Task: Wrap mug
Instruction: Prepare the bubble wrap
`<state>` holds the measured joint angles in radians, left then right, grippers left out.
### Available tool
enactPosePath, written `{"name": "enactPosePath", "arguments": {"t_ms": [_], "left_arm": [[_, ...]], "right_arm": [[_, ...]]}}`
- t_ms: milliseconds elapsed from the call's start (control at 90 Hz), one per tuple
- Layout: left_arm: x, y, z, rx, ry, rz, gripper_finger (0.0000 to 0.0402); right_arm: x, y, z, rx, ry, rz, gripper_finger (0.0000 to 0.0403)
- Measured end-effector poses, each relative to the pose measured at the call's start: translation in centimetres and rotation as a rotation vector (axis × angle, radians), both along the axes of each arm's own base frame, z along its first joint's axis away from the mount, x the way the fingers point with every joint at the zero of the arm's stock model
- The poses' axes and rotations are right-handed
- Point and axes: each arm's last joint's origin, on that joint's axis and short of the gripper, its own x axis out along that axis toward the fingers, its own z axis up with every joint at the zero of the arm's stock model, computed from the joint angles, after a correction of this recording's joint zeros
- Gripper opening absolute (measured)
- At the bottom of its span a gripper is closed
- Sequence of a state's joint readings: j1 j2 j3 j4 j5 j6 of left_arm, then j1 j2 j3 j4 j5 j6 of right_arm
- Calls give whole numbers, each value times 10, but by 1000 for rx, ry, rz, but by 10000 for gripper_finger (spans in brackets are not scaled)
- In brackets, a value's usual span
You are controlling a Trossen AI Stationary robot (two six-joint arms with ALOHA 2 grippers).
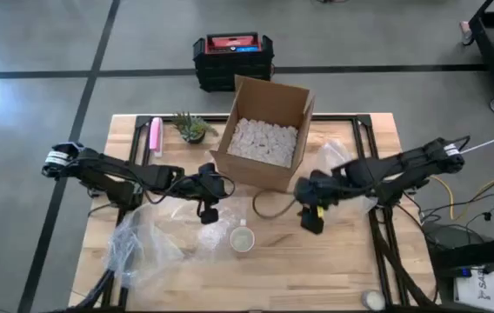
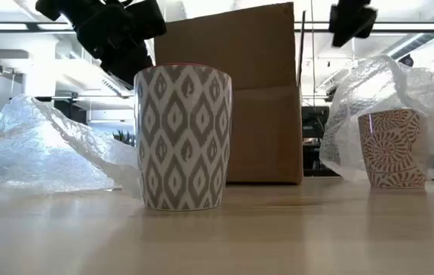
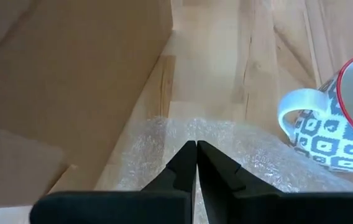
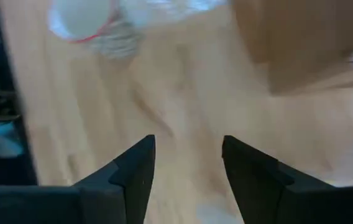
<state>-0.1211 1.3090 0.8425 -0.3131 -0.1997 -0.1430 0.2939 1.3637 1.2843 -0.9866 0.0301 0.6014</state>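
Brown-patterned second mug (image 2: 390, 149), low view only

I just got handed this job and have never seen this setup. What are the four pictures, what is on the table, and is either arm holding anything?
These are two robot arms at a wooden table, each ending in a two-finger gripper. One picture looks straight down, one looks level across the tabletop, and two come from cameras on the wrists.

On the table stand a grey patterned mug, an open cardboard box with white filling, sheets of bubble wrap, and a second, orange-patterned cup inside wrap on the right.

The left gripper is shut, with its tips over the wrap beside the mug; I cannot tell whether it pinches the sheet. The right gripper is open, holds nothing, and hangs above bare wood.
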Motion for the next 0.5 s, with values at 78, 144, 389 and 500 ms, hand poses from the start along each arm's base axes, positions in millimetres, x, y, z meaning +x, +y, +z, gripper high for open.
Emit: {"name": "enactPosePath", "arguments": {"t_ms": [78,144,389,500], "left_arm": [[0,0,0,-1,-1,1,0],[0,0,0,-2,-3,2,0],[2,0,2,-1,-25,-2,0],[2,0,2,-1,-24,-2,0]], "right_arm": [[-3,13,-4,-77,-37,-21,159],[-1,19,-11,-204,-94,-67,153],[12,6,-51,-469,-148,-193,121],[20,-10,-70,-493,-162,-266,106]]}}
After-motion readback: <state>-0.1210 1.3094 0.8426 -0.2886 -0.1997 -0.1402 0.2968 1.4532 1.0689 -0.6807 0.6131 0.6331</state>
